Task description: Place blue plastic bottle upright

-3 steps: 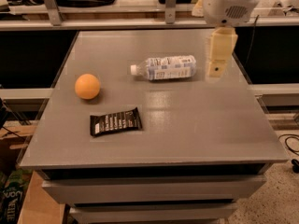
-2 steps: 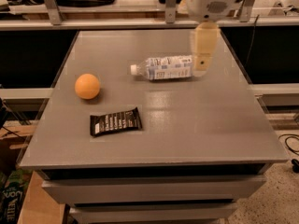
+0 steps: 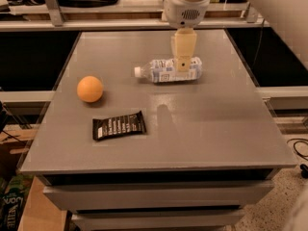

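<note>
Orange ball (image 3: 90, 89) sits at centre left on the grey table (image 3: 216, 129). Below and right of it a black wrapper (image 3: 119, 125) lies flat, its white print unreadable. In the upper centre the blue plastic bottle (image 3: 161, 71) lies on its side, white cap pointing left, label text illegible. The tan gripper (image 3: 183, 66) hangs in front of the bottle's right half, overlapping it; whether it is spread or closed cannot be told.

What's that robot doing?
The robot's gripper hangs right over the bottle, still high above its right half. The bottle lies on its side on the table, cap pointing left. It looks like the robot is about to grab it and stand it up. An orange ball and a dark snack bar sit apart nearby.
</note>
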You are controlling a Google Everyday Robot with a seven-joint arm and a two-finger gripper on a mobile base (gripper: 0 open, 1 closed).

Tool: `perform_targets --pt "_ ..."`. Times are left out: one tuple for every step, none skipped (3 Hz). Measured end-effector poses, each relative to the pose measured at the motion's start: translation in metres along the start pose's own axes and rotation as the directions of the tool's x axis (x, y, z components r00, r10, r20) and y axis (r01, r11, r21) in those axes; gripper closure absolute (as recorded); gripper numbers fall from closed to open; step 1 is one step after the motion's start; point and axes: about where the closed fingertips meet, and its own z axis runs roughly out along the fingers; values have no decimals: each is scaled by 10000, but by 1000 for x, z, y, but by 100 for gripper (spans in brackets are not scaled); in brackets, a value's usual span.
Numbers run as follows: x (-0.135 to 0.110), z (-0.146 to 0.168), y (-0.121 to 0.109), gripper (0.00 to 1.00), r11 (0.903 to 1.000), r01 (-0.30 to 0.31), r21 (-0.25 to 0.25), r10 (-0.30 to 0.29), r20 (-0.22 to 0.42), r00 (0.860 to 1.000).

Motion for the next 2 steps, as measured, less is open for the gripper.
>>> perform_targets --pt "-8 27 -10 0 9996 128 -244 -129 -7 9999" --pt "-8 52 -15 0 9988 98 -487 -107 -192 9998"
